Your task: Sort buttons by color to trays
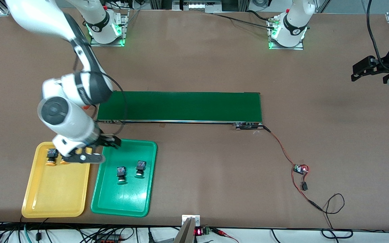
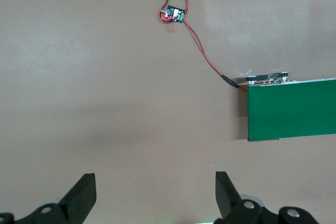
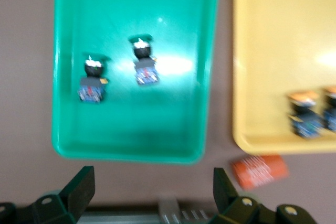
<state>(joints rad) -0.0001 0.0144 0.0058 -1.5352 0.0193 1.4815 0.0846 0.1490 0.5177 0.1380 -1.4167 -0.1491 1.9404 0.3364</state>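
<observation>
Right gripper (image 1: 85,152) is hanging with its fingers spread apart and nothing between them, over the strip of table where the yellow tray (image 1: 56,199) and the green tray (image 1: 123,202) are lying side by side, at their ends nearest the conveyor belt (image 1: 181,106). Both trays are lying nearer the front camera than the conveyor belt, at the right arm's end of the table, with the yellow one closer to that end.

Two yellow-orange buttons (image 1: 50,157) are lying in the yellow tray, at its end toward the conveyor belt, close beside each other; the second one (image 1: 65,162) is partly hidden under the gripper in the front view, while the right wrist view is showing the pair together (image 3: 305,114). Two green buttons are lying in the green tray around its middle, one (image 1: 121,174) just beside the other (image 1: 140,168), apart from each other and from the tray walls.

An orange cylinder (image 3: 259,171) is lying on the table between the yellow tray and the conveyor belt, just off the tray's rim.

Left gripper (image 1: 361,71) is waiting over bare table toward the left arm's end, well apart from the trays, its fingers (image 2: 84,195) standing wide and holding nothing. A small circuit board (image 1: 301,169) on red wires is lying on the table, wired to the conveyor belt's end.
</observation>
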